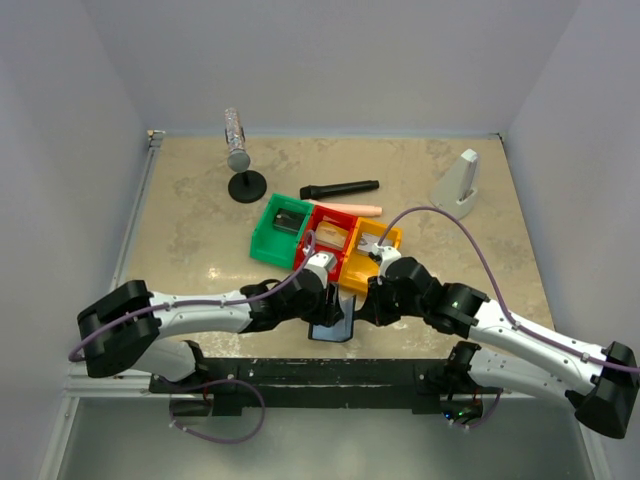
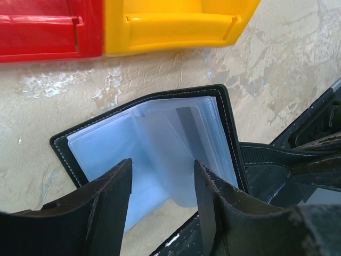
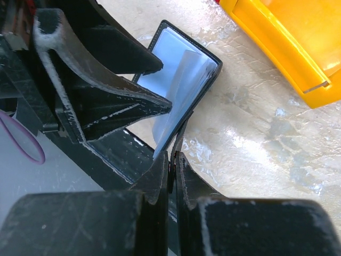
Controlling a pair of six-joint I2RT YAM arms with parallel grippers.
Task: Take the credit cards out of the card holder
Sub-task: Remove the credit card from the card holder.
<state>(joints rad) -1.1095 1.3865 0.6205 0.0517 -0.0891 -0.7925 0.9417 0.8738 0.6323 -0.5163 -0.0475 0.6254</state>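
From above, the card holder (image 1: 331, 329) lies on the table (image 1: 200, 250) just nearer my bases than the yellow bin (image 1: 371, 251). My left gripper (image 1: 330, 300) reaches to it from the left of that bin and my right gripper (image 1: 366, 303) from its near side (both wrists crowd the holder, so little of it shows here). The red bin (image 1: 326, 236) touches the yellow bin's left side, the green bin (image 1: 278, 230) is one further left, and a black stick (image 1: 340, 188) lies beyond the yellow bin toward the far wall. Through my left wrist camera the card holder (image 2: 154, 133) lies open, a black stitched border around bluish clear sleeves, near the yellow bin (image 2: 176, 24) but apart from it. My left gripper (image 2: 161, 186) is spread, one finger to each side of a raised sleeve, and I cannot tell whether either touches it. My right gripper (image 2: 306, 160) shows at the right, on the strap of the holder's black cover. Through my right wrist camera my right gripper (image 3: 171, 162) is pressed together, pinching the black strap of that cover. The card holder (image 3: 184, 64) stands half open past it, toward the yellow bin (image 3: 287, 42), with the fingers (image 3: 122, 104) of my left gripper reaching in at the sleeves. Whether any sleeve holds a card I cannot tell.
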